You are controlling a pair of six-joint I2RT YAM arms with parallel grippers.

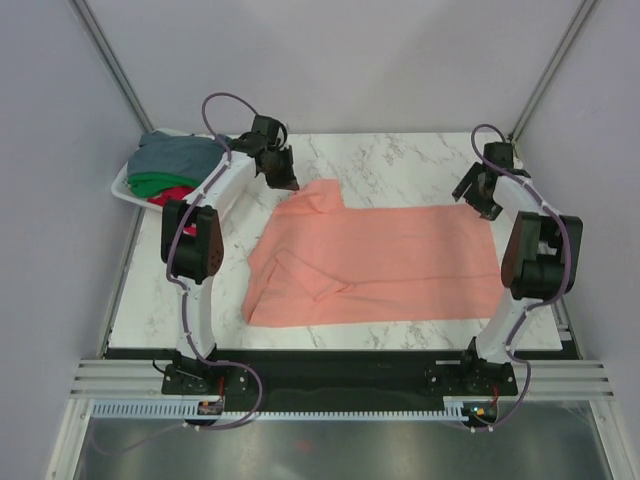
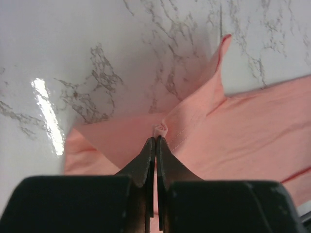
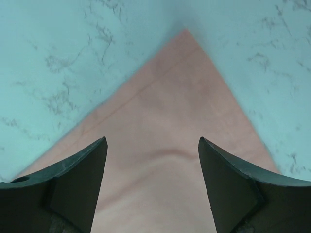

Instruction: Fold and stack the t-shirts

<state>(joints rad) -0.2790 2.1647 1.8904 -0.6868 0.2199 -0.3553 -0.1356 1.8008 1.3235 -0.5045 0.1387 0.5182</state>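
A salmon-pink t-shirt (image 1: 380,262) lies spread across the marble table, its far-left corner (image 1: 318,195) lifted into a peak. My left gripper (image 1: 287,184) is shut on that corner; in the left wrist view a small pinch of pink cloth (image 2: 160,130) shows at the tips of the left gripper (image 2: 156,140). My right gripper (image 1: 487,207) hangs open over the shirt's far-right corner (image 3: 184,53), its two fingers (image 3: 82,170) spread on either side of the cloth, nothing between them. More t-shirts, grey-blue (image 1: 175,152), green (image 1: 160,182) and red (image 1: 172,196), lie piled at the far left.
A white mesh basket (image 1: 122,188) at the table's far-left corner holds the piled shirts. Grey walls close in on both sides. A black strip and rail run along the near edge by the arm bases.
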